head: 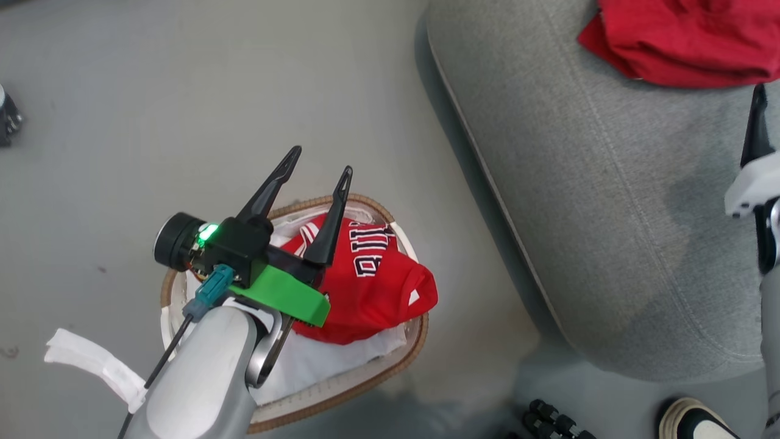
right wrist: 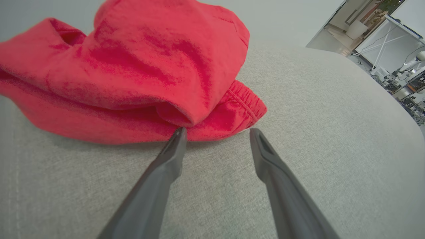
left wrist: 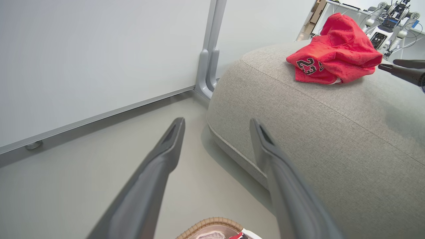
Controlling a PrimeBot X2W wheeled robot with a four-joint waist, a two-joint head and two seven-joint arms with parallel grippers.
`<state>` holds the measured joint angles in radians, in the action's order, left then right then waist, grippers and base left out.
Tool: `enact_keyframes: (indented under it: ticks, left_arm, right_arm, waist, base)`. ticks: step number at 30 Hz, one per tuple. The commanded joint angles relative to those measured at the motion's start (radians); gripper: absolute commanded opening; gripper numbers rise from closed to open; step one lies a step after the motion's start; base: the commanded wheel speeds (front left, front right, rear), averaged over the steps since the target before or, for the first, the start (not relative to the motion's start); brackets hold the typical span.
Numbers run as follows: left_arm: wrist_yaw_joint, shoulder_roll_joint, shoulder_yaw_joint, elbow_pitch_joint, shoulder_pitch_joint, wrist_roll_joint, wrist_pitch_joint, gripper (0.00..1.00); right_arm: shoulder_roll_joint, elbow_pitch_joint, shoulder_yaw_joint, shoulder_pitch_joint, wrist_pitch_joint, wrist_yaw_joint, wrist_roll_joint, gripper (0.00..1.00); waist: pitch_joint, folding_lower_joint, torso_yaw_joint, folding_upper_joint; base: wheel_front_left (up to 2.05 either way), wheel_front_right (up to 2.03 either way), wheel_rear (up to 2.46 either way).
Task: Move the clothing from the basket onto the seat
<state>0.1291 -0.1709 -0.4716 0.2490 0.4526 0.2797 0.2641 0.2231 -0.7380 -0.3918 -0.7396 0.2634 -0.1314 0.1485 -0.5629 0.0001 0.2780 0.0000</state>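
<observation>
A red jersey [head: 372, 280] with black white-edged letters lies in the basket [head: 359, 390], on its white liner. My left gripper [head: 321, 160] hovers over the basket's far end, open and holding nothing; in the left wrist view the left gripper [left wrist: 217, 122] points toward the seat [left wrist: 315, 132]. A second red garment [head: 682, 36] rests on the grey seat [head: 609, 213], and a black 23 shows on this garment [left wrist: 335, 56]. My right gripper [right wrist: 217, 132] is open just above the seat [right wrist: 315, 116], its left fingertip at the edge of the garment [right wrist: 132, 76], nothing between the jaws.
A white cloth strip [head: 91, 360] hangs from my left arm, by its cable. A person's shoe [head: 694, 421] and a black wheeled part [head: 548, 421] sit by the seat's near corner. A white wall panel with a grey post [left wrist: 209, 66] stands behind the seat.
</observation>
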Motion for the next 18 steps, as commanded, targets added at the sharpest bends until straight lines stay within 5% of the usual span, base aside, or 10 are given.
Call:
enact_keyframes:
  ticks: [1, 9, 18]
  left_arm:
    - [0.003, 0.008, 0.016, 0.003, -0.022, 0.002, 0.001, 1.00]
    - [0.003, 0.055, 0.110, 0.021, -0.109, -0.022, 0.001, 1.00]
    - [0.003, 0.090, 0.253, 0.024, -0.175, -0.072, 0.001, 1.00]
  right_arm:
    - [-0.007, 0.013, -0.002, 0.042, 0.002, 0.001, -0.015, 1.00]
    - [-0.059, 0.166, 0.060, 0.233, 0.002, 0.001, -0.107, 1.00]
    - [-0.106, 0.317, 0.242, 0.316, 0.002, 0.001, -0.211, 1.00]
  waist:
    - [0.063, -0.0001, 0.011, 0.0000]
    - [0.197, -0.0001, -0.041, 0.0000]
    - [0.267, -0.0001, -0.145, 0.0000]
  base:
    - [0.00, 0.00, 0.00]
    - [0.00, 0.00, 0.00]
    - [0.00, 0.00, 0.00]
